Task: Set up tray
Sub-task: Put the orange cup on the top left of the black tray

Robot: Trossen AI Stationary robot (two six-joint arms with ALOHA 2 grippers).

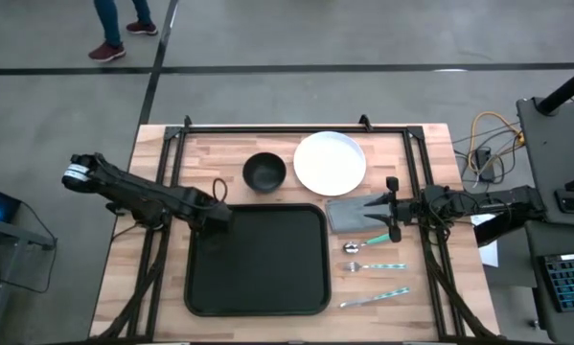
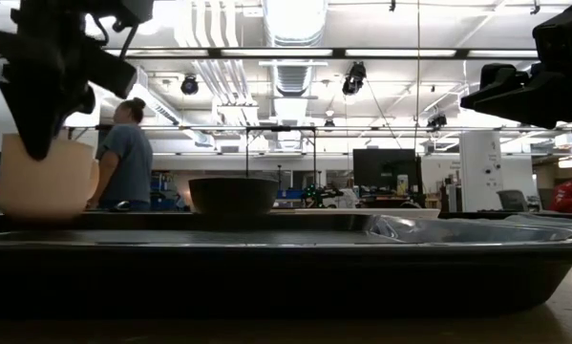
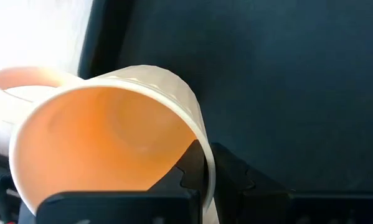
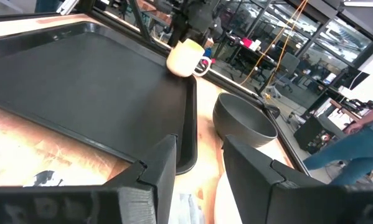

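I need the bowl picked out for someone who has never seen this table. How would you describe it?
Start at the big black tray in the middle of the wooden table. Just beyond its far rim stand two round dishes side by side. The bowl is the smaller, deeper, dark one, on the left of the wide flat white plate.

1. I am working in a robotics lab or open workshop hall, not a home.
2. Overhead I see exposed ducts (image 2: 286,57), pipes and hanging lights (image 2: 354,78) under a bare ceiling.
3. The floor (image 1: 363,34) is grey concrete marked with dark lines.
4. The wooden table (image 1: 152,153) carries a black metal frame (image 1: 296,128) and two arms.
5. Beside it I see a keyboard (image 1: 566,280) and loose cables (image 1: 483,144).
6. Behind stand desks, chairs and monitors (image 2: 381,170), with a person (image 2: 125,158) walking through.
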